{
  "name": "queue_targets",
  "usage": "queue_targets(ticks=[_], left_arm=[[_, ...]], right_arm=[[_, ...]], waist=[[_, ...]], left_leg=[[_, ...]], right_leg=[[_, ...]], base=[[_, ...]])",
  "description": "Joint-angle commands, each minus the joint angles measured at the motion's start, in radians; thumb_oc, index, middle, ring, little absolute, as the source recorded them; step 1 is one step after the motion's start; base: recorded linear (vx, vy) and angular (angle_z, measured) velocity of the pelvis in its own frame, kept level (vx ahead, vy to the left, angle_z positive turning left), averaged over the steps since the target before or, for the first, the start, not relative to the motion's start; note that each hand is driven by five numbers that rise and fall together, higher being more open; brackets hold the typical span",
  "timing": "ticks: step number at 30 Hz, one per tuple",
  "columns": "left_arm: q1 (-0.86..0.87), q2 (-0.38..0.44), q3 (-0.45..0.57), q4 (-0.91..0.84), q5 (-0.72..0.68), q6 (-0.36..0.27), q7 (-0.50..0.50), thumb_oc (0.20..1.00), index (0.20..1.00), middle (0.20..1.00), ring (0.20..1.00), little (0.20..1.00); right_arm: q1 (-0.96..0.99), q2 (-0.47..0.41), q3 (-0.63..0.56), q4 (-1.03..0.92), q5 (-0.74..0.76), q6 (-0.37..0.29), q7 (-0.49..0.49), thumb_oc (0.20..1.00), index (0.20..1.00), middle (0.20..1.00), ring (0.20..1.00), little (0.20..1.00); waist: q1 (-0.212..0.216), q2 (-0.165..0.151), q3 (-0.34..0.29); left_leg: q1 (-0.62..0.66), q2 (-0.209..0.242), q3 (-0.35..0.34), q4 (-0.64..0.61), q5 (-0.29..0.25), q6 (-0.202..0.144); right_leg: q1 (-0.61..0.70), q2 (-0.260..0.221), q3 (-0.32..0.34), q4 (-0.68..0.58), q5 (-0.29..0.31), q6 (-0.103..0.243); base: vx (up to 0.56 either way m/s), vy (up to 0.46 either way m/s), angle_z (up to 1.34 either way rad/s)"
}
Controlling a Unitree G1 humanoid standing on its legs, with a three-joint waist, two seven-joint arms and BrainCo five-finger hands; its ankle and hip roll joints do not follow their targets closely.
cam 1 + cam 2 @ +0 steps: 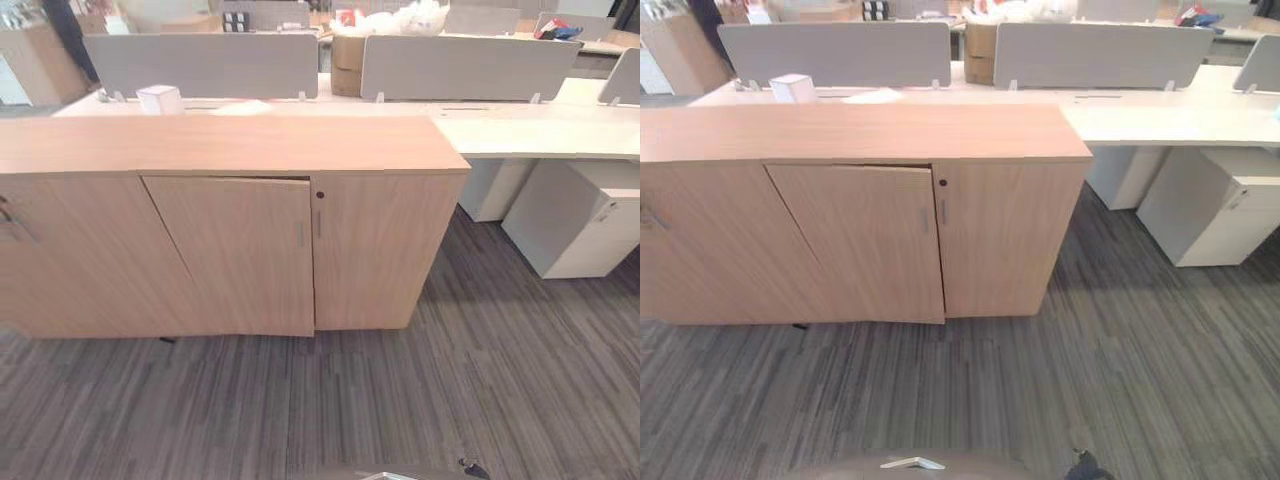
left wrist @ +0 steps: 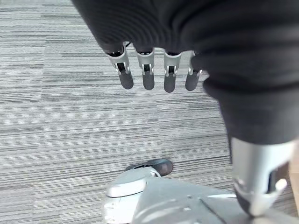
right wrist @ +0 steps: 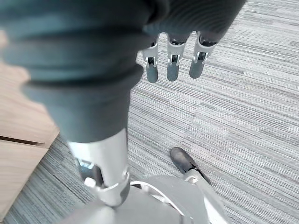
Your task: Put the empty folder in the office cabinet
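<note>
A low wooden office cabinet (image 1: 230, 145) stands in front of me on the carpet, its top bare. The middle door (image 1: 240, 255) hangs slightly ajar, with its upper edge tilted away from the frame. The door (image 1: 385, 250) to its right is closed. My left hand (image 2: 147, 74) hangs over the grey carpet with straight fingers and holds nothing. My right hand (image 3: 173, 65) also hangs down beside the cabinet's wood, fingers straight and empty. Both hands are well short of the cabinet doors.
White desks (image 1: 540, 130) with grey partition screens (image 1: 200, 62) run behind the cabinet. A small white box (image 1: 160, 98) and a cardboard box (image 1: 347, 50) sit back there. A white drawer unit (image 1: 580, 225) stands at the right. Striped grey carpet (image 1: 400, 400) stretches between me and the cabinet.
</note>
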Motion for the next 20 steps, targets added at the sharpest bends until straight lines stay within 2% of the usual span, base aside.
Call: queue_targets(ticks=[1,2,3,5,9,20], left_arm=[[-0.091,-0.018,-0.003,0.028,0.032,-0.016,0.007,1.0,1.0,1.0,1.0,1.0],[-0.091,-0.018,-0.003,0.028,0.032,-0.016,0.007,1.0,1.0,1.0,1.0,1.0],[-0.105,-0.011,-0.024,0.02,0.033,-0.015,0.01,1.0,1.0,1.0,1.0,1.0],[-0.11,-0.009,-0.028,0.019,0.037,-0.013,0.008,1.0,1.0,1.0,1.0,1.0],[-0.11,-0.001,-0.033,0.021,0.046,-0.011,0.006,1.0,1.0,1.0,1.0,1.0],[-0.075,-0.006,-0.016,0.027,0.039,-0.01,-0.008,1.0,1.0,1.0,1.0,1.0]], right_arm=[[-0.086,-0.011,0.032,0.019,0.05,-0.012,0.006,1.0,1.0,1.0,1.0,1.0],[-0.086,-0.011,0.032,0.019,0.05,-0.012,0.006,1.0,1.0,1.0,1.0,1.0],[-0.101,0.004,0.041,0.021,0.069,-0.007,0.004,1.0,1.0,1.0,1.0,1.0],[-0.104,0.01,0.047,0.026,0.077,-0.005,0.009,1.0,1.0,1.0,1.0,1.0],[-0.104,0.004,0.047,0.028,0.098,-0.007,0.009,1.0,1.0,1.0,1.0,1.0],[-0.08,0.001,0.035,0.026,0.097,-0.012,0.014,1.0,1.0,1.0,1.0,1.0]], waist=[[0.006,0.021,0.046],[0.006,0.021,0.046],[0.003,0.013,0.051],[0.011,0.01,0.052],[0.023,0.009,0.05],[0.016,0.008,0.036]], left_leg=[[0.001,0.002,-0.018,0.002,-0.015,-0.041],[0.001,0.002,-0.018,0.002,-0.015,-0.041],[-0.007,0.001,-0.043,0.0,-0.013,-0.036],[-0.006,-0.001,-0.05,0.0,-0.018,-0.031],[-0.013,-0.006,-0.079,0.0,-0.017,-0.027],[0.024,-0.002,-0.084,0.0,-0.036,-0.03]], right_leg=[[0.002,0.031,-0.008,0.042,-0.045,0.006],[0.002,0.031,-0.008,0.042,-0.045,0.006],[-0.015,0.058,0.051,0.05,-0.055,0.002],[-0.025,0.076,0.097,0.053,-0.06,-0.002],[-0.013,0.083,0.087,0.044,-0.06,-0.008],[0.036,0.091,0.07,0.016,-0.07,-0.009]], base=[[0.0,0.013,0.06],[0.0,0.013,0.13],[0.02,0.026,0.17],[0.04,0.028,0.34],[0.03,-0.001,0.21],[0.05,-0.002,0.11]])
